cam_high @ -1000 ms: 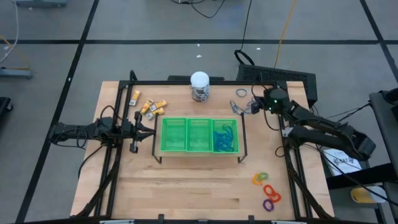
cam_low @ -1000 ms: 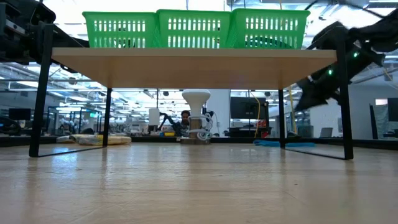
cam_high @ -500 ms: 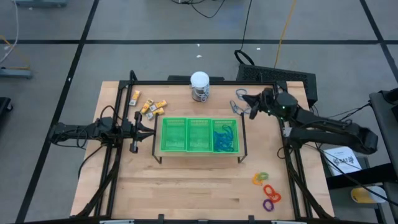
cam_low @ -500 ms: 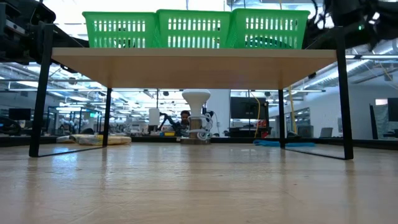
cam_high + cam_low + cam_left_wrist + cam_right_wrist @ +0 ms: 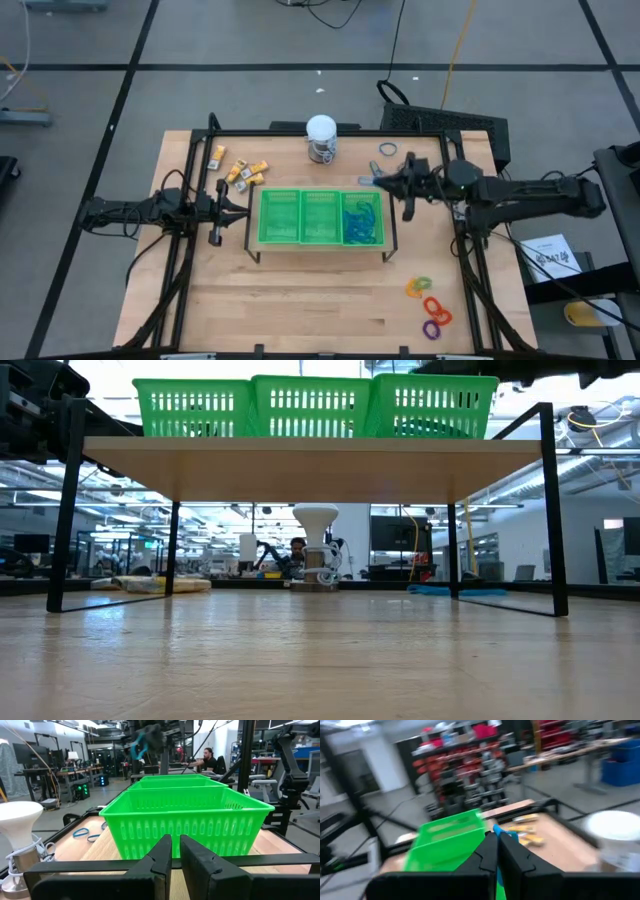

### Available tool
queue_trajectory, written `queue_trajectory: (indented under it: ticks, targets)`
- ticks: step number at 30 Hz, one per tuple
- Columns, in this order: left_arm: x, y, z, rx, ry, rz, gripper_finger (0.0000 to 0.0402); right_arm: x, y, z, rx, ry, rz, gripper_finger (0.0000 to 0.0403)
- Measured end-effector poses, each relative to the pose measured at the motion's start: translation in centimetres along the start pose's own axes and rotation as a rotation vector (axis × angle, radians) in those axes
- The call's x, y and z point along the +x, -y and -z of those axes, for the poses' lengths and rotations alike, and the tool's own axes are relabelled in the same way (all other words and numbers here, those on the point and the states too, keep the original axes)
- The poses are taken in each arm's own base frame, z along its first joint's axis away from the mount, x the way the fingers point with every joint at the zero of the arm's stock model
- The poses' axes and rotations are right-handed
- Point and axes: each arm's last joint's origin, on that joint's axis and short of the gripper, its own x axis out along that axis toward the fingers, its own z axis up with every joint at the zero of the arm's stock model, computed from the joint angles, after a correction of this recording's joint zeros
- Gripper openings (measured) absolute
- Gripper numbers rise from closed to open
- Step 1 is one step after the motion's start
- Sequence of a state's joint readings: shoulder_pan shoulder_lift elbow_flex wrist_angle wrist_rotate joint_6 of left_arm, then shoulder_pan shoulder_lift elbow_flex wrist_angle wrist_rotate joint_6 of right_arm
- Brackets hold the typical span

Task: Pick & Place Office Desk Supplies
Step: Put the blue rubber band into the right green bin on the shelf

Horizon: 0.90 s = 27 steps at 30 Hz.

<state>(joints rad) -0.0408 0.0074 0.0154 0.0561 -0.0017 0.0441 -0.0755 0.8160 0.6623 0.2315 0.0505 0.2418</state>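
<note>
The right gripper (image 5: 378,181) reaches out flat over the green tray's (image 5: 320,242) right end, pinching a thin blue loop (image 5: 501,831). More blue loops (image 5: 362,222) lie in that right box. The left gripper (image 5: 240,203) waits beside the tray's left end, fingers together. The wooden table (image 5: 300,300) has bare space in front. Colored rings (image 5: 428,302) sit near the front right corner, and yellow blocks (image 5: 243,171) sit at the back left.
</note>
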Motion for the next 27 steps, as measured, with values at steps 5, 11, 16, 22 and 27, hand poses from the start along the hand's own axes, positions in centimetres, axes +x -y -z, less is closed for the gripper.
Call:
queue_trajectory:
  ticks: [5, 11, 16, 22, 27]
  targets:
    - [0.0, 0.0, 0.0, 0.0, 0.001, 0.0, 0.0045, 1.2, -2.3, 0.7, -0.009, -0.064, -0.105, 0.0]
    - [0.0, 0.0, 0.0, 0.0, 0.0, 0.0, 0.0045, 2.0, -3.5, 2.1, -0.039, -0.134, -0.154, 0.0002]
    - [0.0, 0.0, 0.0, 0.0, 0.0, 0.0, 0.0045, 2.3, -3.7, 2.5, -0.044, -0.153, -0.159, 0.0017]
    - [0.0, 0.0, 0.0, 0.0, 0.001, 0.0, 0.0045, 2.3, -3.7, 2.5, -0.044, -0.154, -0.158, 0.0052]
    - [0.0, 0.0, 0.0, 0.0, 0.0, 0.0, 0.0044, 2.3, -3.7, 2.5, -0.044, -0.154, -0.158, 0.0093]
